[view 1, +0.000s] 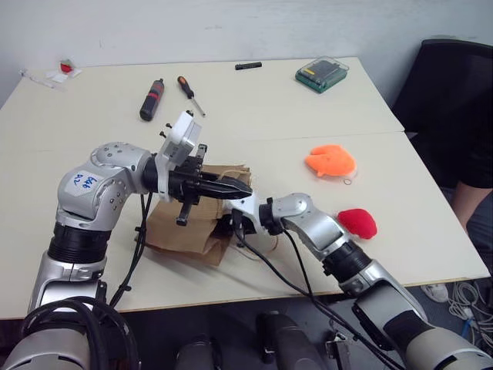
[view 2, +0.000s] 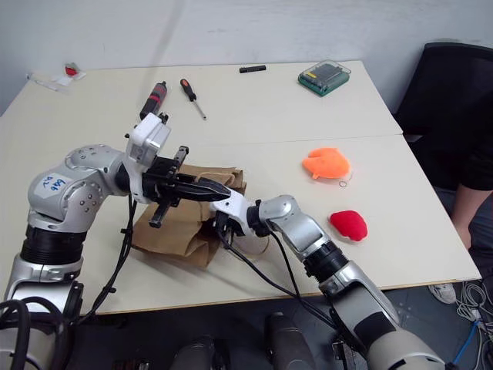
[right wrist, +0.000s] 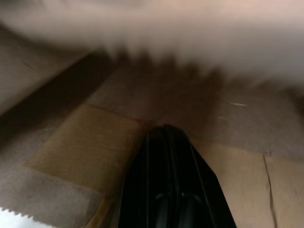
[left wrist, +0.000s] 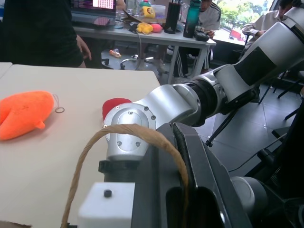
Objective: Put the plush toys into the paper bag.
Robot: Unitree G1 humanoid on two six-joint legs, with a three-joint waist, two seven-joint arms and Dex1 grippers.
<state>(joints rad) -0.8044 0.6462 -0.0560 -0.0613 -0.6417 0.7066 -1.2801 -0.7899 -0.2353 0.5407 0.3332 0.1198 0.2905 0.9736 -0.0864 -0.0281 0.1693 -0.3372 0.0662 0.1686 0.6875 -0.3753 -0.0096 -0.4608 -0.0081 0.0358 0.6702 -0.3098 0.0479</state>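
Observation:
The brown paper bag [view 1: 189, 231] lies flat on the table in front of me. My left gripper [view 1: 245, 190] hovers just above its mouth, shut on the bag's tan cord handle [left wrist: 124, 130], which loops over its fingers. At the bag's mouth, my right gripper [right wrist: 166, 129] is shut and pokes in between the brown paper walls, its tips hidden inside the bag in the eye views. The orange plush toy [view 1: 331, 160] lies on the table to the right. The red plush toy [view 1: 358, 222] sits nearer the front, beside my right forearm.
Two screwdrivers [view 1: 152, 100] [view 1: 190, 94] lie at the back of the table, with a black marker [view 1: 248, 65] and a green box [view 1: 322, 74] farther right. A small ring [view 1: 348, 182] lies by the orange toy. A person [view 1: 474, 177] sits beyond the right edge.

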